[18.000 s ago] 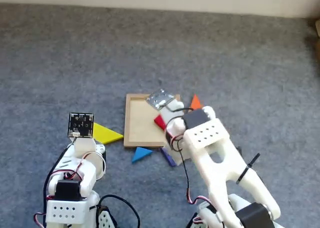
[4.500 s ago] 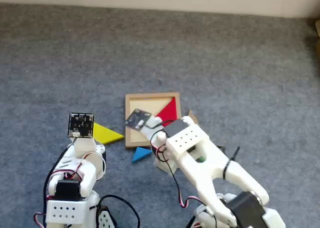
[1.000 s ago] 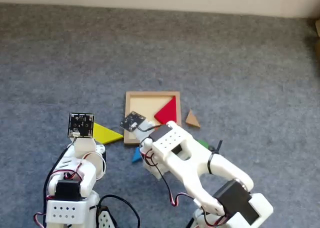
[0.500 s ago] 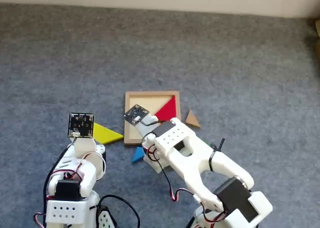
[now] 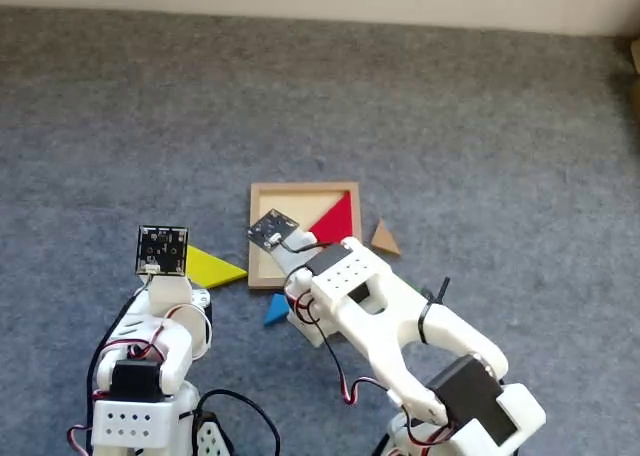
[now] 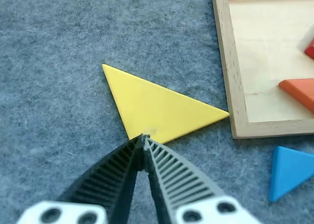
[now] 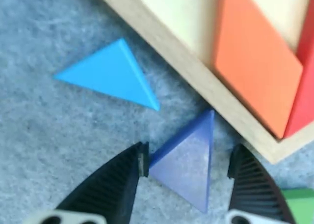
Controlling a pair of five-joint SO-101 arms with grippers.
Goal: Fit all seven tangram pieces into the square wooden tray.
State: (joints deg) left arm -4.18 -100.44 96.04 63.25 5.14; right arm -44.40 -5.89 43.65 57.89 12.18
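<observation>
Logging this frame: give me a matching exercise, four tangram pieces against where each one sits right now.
Pieces:
1. yellow triangle
2. red triangle
3. purple piece
4. tan triangle

Places:
A. inside the wooden tray
B. between the fingers of the open right gripper
C. on the carpet, at the tip of the shut left gripper
D. on the carpet beside the tray, on the side away from the yellow triangle

Pairs: 1-C, 2-A, 3-B, 4-D.

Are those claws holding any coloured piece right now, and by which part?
Nothing is held. The right gripper is open, astride the purple triangular piece; the left gripper is shut, tips at the edge of the yellow triangular piece.
</observation>
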